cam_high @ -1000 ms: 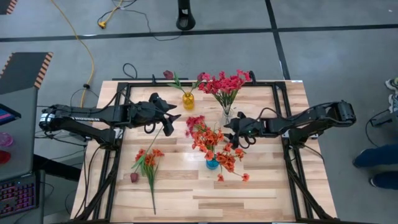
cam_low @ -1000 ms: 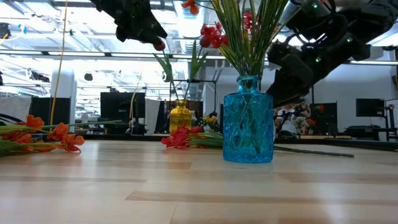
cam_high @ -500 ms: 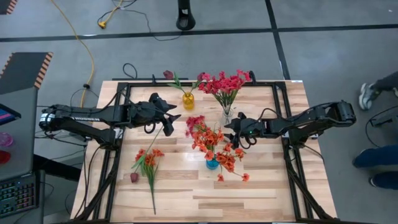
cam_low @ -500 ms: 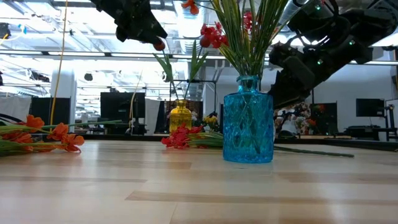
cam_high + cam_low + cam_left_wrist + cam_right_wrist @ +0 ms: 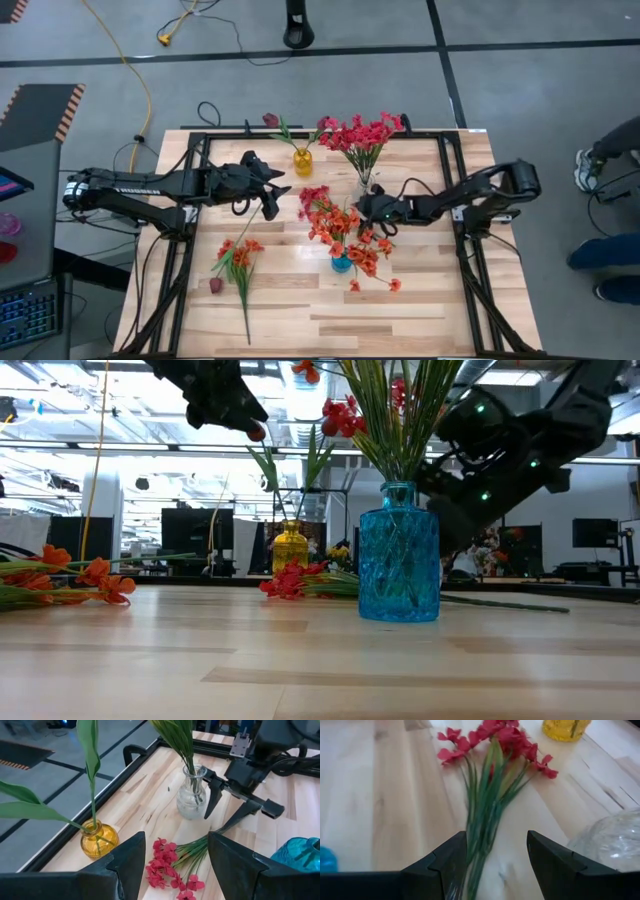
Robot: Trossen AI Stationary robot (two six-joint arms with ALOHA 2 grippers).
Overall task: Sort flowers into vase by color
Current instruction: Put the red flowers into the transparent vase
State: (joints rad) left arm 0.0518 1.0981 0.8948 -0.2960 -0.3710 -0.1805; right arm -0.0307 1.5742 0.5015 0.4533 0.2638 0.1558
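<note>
Crimson blooms already fill my clear vase [image 5: 365, 186] at the far middle of the table [image 5: 420, 300], and orange sprays stand in the blue vase [image 5: 399, 552] nearer the front. The yellow vase [image 5: 302, 160], far and a little left, holds what looks like two maroon buds and their leaves. So I judge the sorting a good way along, but not finished.

One crimson spray [image 5: 490, 785] lies flat on the wood between the yellow vase and the blue one. My right gripper [image 5: 495, 862] hangs low over its stems, fingers spread to either side of them and not closed on anything. That stem is my job in hand; it belongs with the other crimson ones in the clear vase just beside it.

My left gripper [image 5: 172, 865] waits above the table left of the yellow vase, fingers apart and empty.

Left to do after that: an orange spray [image 5: 238, 262] lying at the near left, and a maroon bud [image 5: 215, 285] on the wood just beside it. Those go to the blue and yellow vases by my reckoning.
</note>
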